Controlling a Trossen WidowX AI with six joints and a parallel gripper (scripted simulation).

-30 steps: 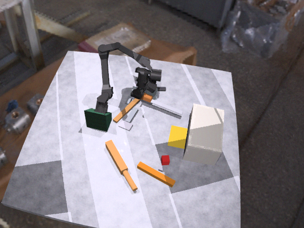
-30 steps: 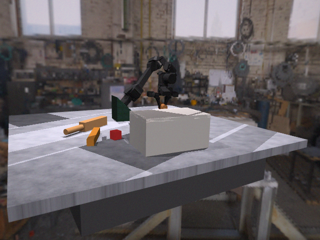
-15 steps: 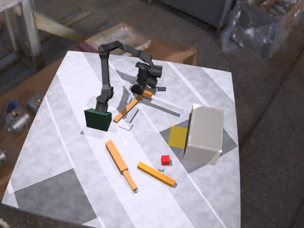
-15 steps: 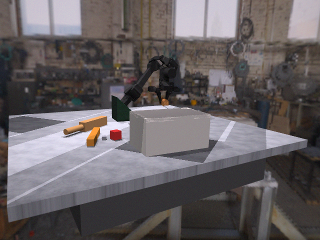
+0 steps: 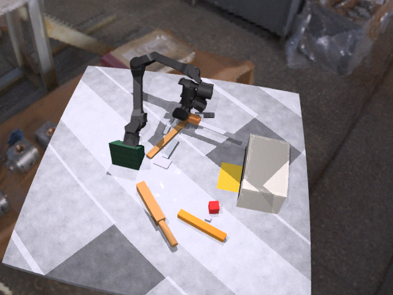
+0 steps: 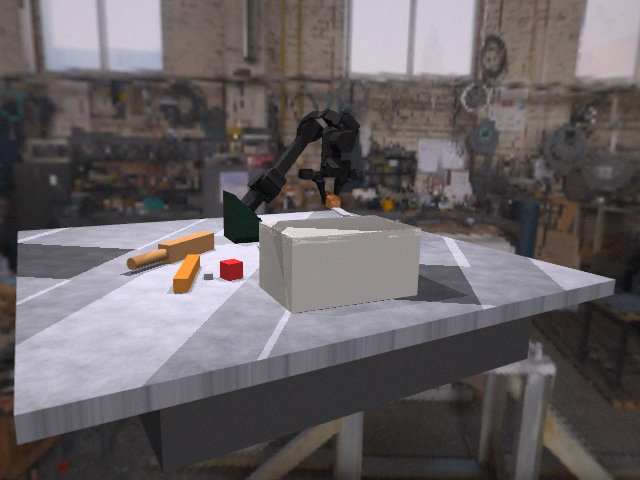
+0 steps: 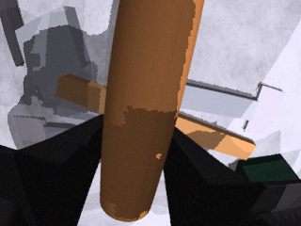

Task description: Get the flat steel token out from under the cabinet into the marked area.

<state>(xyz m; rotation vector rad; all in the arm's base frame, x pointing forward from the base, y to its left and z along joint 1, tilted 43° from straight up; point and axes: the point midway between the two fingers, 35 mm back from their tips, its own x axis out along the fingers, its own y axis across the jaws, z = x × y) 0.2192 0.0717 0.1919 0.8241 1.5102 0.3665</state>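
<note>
"What are we holding in our gripper (image 5: 192,118) (image 6: 331,196) (image 7: 138,123)?"

"We have it closed on a fat round handle (image 5: 194,119) (image 6: 332,201) (image 7: 150,66). We pinch it near its end, so the rest can reach out. A long thin grey rod (image 5: 234,139) (image 6: 341,211) goes from it toward the cabinet (image 5: 266,165) (image 6: 354,268)."

"Why a thin one?"

"We think only a thin thing can go in the low gap. Our fingers look too fat. We can't tell what shape the far tip has."

"And the orange stick (image 5: 164,140) (image 7: 216,137) below us?"

"It lies on the desk (image 5: 79,203) (image 6: 206,330) (image 7: 235,42). We should lift over it, so our tool won't bump it."

"Where is our steel token?"

"We can't see it. We are told it is under the cabinet, and we can't see the vent slots from here."

"What is the yellow square (image 5: 229,177) for?"

"We take it as our marked spot. It sits right by the cabinet's front, so a pull toward us could bring the token there. If we pull too far, it may slide past."

"And the red block (image 5: 214,206) (image 6: 231,269)?"

"It sits off to one side of the yellow. We'd best not swing our rod that way. Next we should line up with the gap."
</note>
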